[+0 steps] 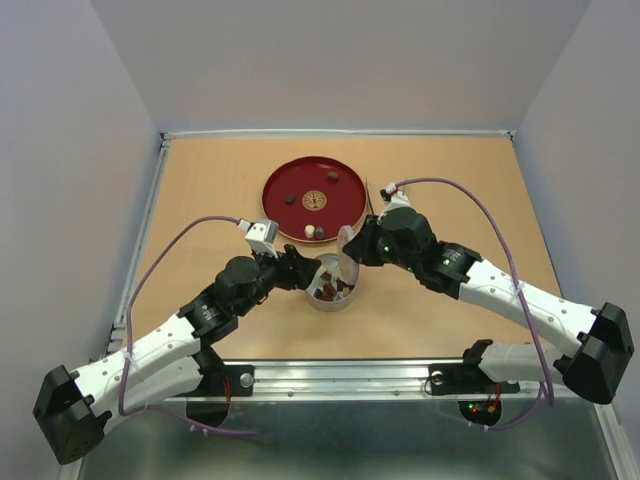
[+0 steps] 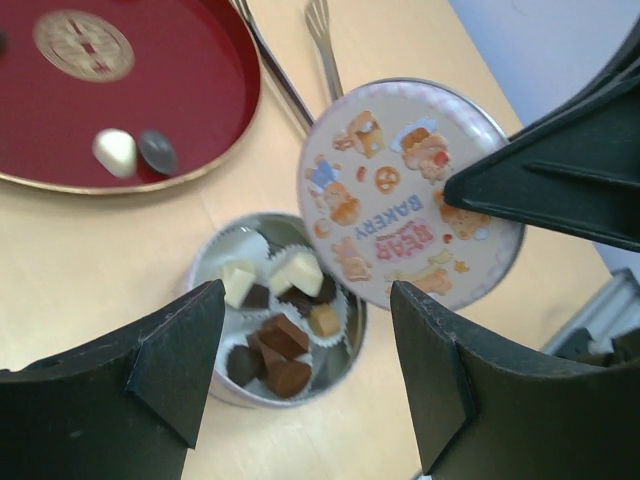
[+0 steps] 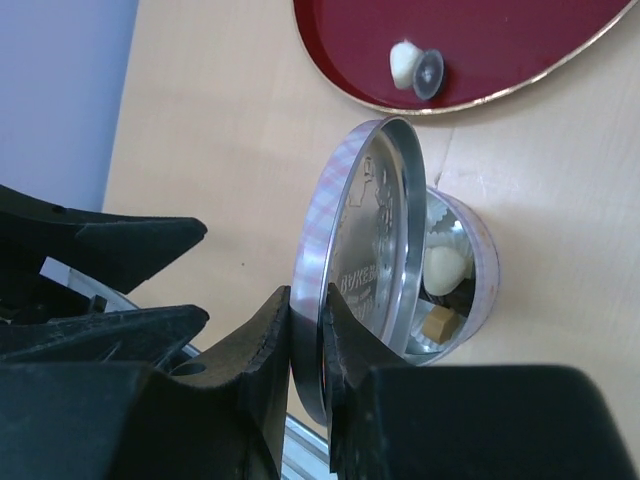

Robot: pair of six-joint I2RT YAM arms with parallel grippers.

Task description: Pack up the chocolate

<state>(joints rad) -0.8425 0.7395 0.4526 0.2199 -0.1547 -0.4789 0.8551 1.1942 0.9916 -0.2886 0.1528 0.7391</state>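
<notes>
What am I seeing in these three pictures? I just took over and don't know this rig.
Two robot arms are bolted at a table's near edge. One picture looks down from above and behind them; the other two come from a camera on each wrist. On the table lie a red tray with a few loose chocolates, a round tin holding more in paper cups, and tongs. The right hand pinches the tin's lid by its rim, beside the tin. The left hand is open and empty, near the tin.
</notes>
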